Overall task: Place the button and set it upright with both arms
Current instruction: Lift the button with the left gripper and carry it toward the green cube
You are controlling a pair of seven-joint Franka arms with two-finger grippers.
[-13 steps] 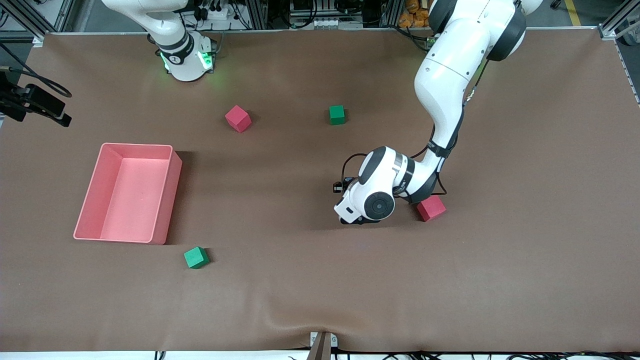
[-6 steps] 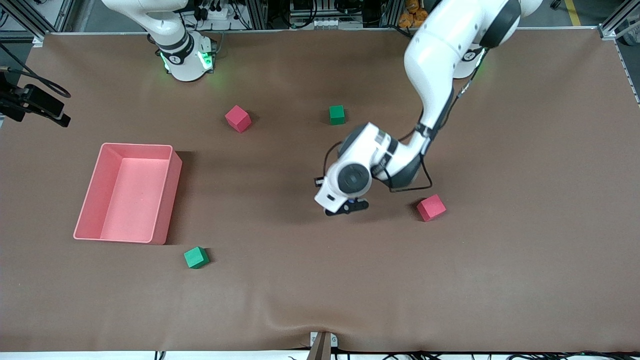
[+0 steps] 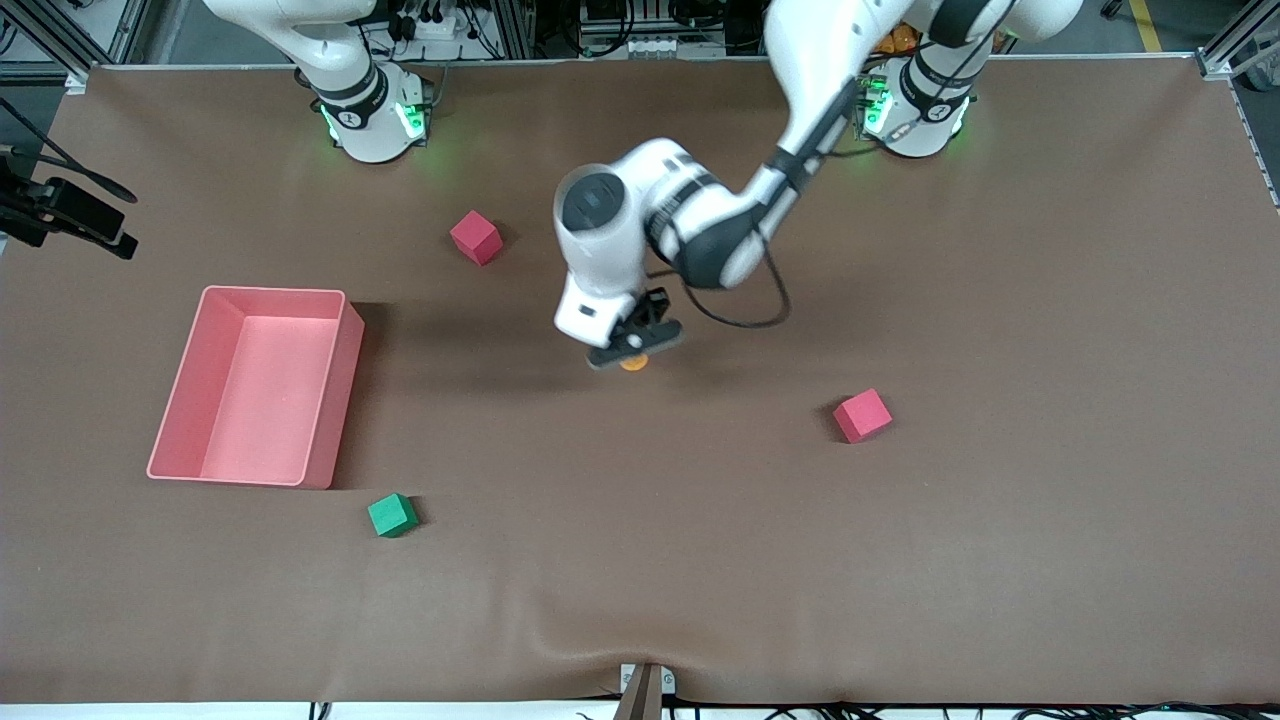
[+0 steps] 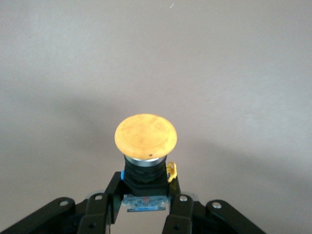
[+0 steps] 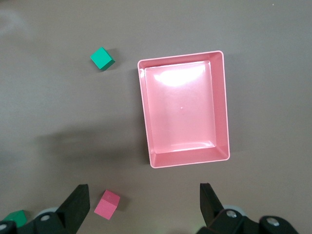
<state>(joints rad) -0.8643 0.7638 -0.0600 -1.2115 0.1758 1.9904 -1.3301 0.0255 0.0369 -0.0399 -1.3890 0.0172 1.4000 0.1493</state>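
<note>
1. your left claw (image 3: 634, 345) hung over the middle of the brown counter (image 3: 1000, 550), pinching the button (image 3: 633, 362) by its black body.
2. in the left wrist view the left claw (image 4: 144, 202) had its fingers (image 4: 181, 212) pressed against the two sides of the button's (image 4: 145, 141) blocky base, with the round orange cap pointing away from the wrist and nothing but bare counter (image 4: 243, 58) around it.
3. from the front camera only the orange cap showed, peeking out just under the claw, up in the air over the counter between the pink bin (image 3: 256, 385) and the red cube (image 3: 862, 415) nearer the left arm's end.
4. your right arm waited; its claw (image 5: 144, 204) was spread wide over the pink bin (image 5: 222, 107), with nothing between the fingers (image 5: 77, 202).
5. the right wrist view also showed a green cube (image 5: 102, 58) beside the bin, a second red cube (image 5: 107, 204), and the edge of another green cube (image 5: 13, 217).
6. on the counter, that second red cube (image 3: 476, 237) lay near the right arm's base, and the green cube (image 3: 392, 515) lay nearer the front camera than the bin.
</note>
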